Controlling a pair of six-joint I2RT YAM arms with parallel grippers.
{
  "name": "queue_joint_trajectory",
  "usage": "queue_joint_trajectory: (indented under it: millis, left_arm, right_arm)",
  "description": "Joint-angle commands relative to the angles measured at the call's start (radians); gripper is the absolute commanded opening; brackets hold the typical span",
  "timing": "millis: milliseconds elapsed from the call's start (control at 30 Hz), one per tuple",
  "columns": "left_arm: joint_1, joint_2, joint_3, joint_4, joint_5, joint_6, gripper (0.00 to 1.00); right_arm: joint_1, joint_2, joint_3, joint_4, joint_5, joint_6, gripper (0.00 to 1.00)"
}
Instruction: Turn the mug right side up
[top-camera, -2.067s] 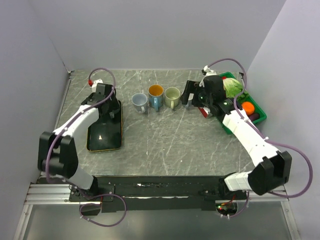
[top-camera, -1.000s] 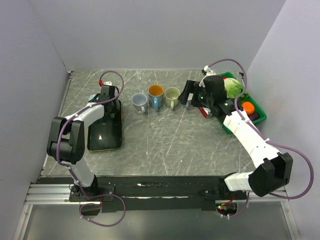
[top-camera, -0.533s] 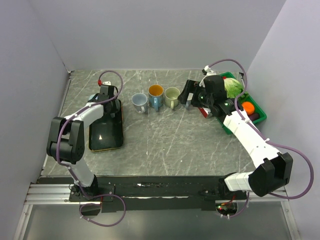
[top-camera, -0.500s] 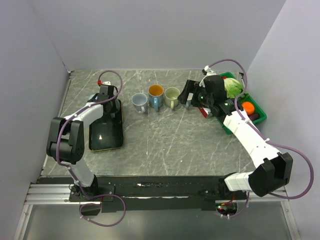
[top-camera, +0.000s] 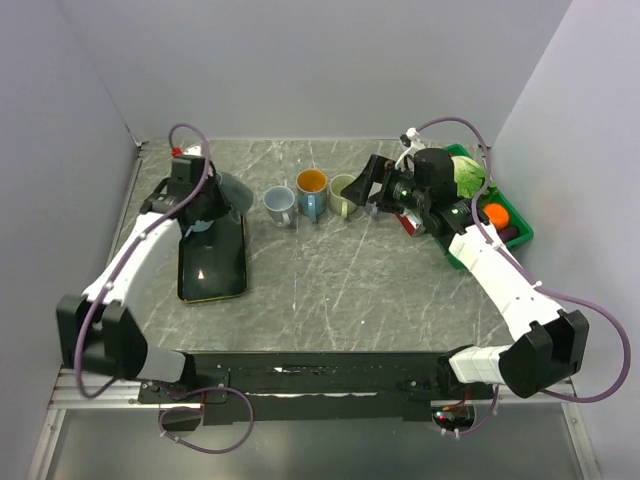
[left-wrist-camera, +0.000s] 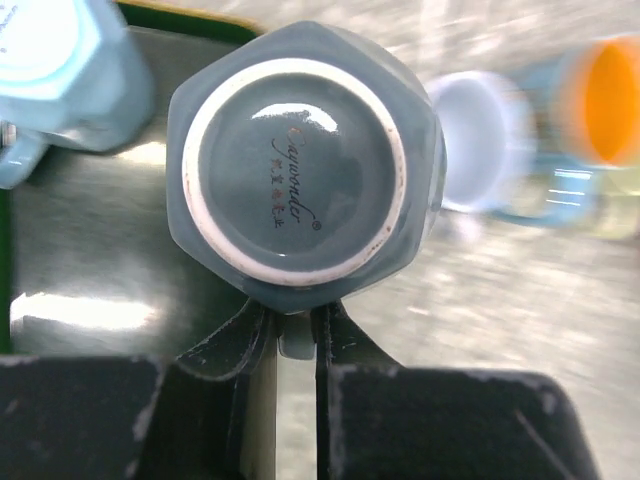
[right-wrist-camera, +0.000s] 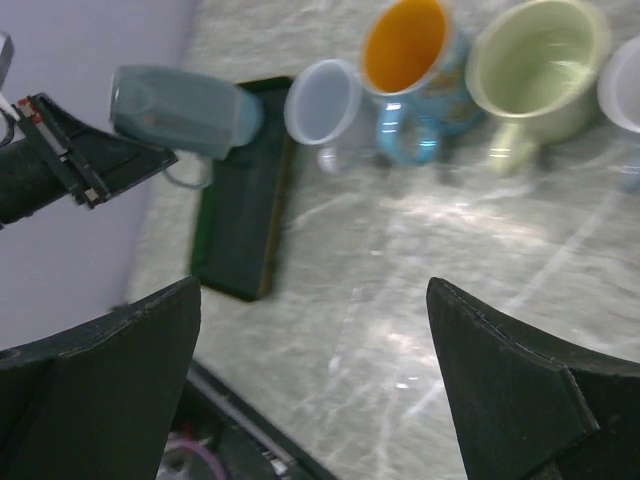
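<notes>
A grey-blue mug (left-wrist-camera: 305, 165) hangs in the air over the black tray (top-camera: 212, 262), its base turned toward the left wrist camera. My left gripper (left-wrist-camera: 295, 322) is shut on the mug's handle, which is pinched between the fingers. From above, the mug (top-camera: 230, 188) sits just right of the left gripper (top-camera: 212, 196). In the right wrist view the mug (right-wrist-camera: 180, 112) lies roughly on its side, mouth pointing right. My right gripper (right-wrist-camera: 312, 290) is open and holds nothing; it hovers near the pale green mug, right gripper (top-camera: 375, 185).
Four upright mugs stand in a row: pale blue (top-camera: 279, 206), blue with orange inside (top-camera: 311, 193), pale green (top-camera: 344, 192), and a pale one with a blue handle. A light blue mug (left-wrist-camera: 60, 60) rests on the tray's far end. A green bin (top-camera: 515, 240) of vegetables sits at the right.
My left gripper has closed on the mug's handle and lifted the mug off the tray, swinging it up and right. The right gripper has tilted slightly toward the mugs.
</notes>
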Motion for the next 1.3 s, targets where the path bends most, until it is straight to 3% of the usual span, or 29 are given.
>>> queue_joint_trajectory:
  millis: [0,267,433,700,833,1133,1233,1267]
  left_arm:
    - [-0.003,-0.167,0.079,0.068,0.212,-0.138,0.01]
    - [-0.004,-0.307,0.028,0.367,0.539,-0.510,0.01]
    - [-0.004,-0.336,-0.007,0.545,0.640,-0.717,0.01]
    - [-0.006,-0.338,-0.027,0.703,0.698,-0.830,0.01]
    - [-0.013,-0.341,-0.046,0.748,0.699,-0.849,0.01]
    - [-0.049,-0.361,-0.105,0.815,0.688,-0.883,0.01]
    - [-0.061,-0.362,-0.099,0.785,0.678,-0.863,0.01]
    - [-0.063,-0.364,-0.101,0.780,0.676,-0.852,0.01]
  right_arm:
    - [0.023,-0.041,-0.033,0.161,-0.175,0.126,1.00]
    - [0.151,0.007,-0.087,0.515,-0.311,0.404,1.00]
    - [0.205,0.102,0.014,0.571,-0.351,0.442,1.00]
    - [0.248,0.183,0.073,0.711,-0.317,0.502,0.98]
    - [0.250,0.218,0.091,0.780,-0.311,0.563,0.88]
    - [0.251,0.266,0.097,0.888,-0.301,0.678,0.78]
    - [0.250,0.286,0.103,0.906,-0.313,0.704,0.68]
    - [0.251,0.292,0.111,0.903,-0.317,0.707,0.60]
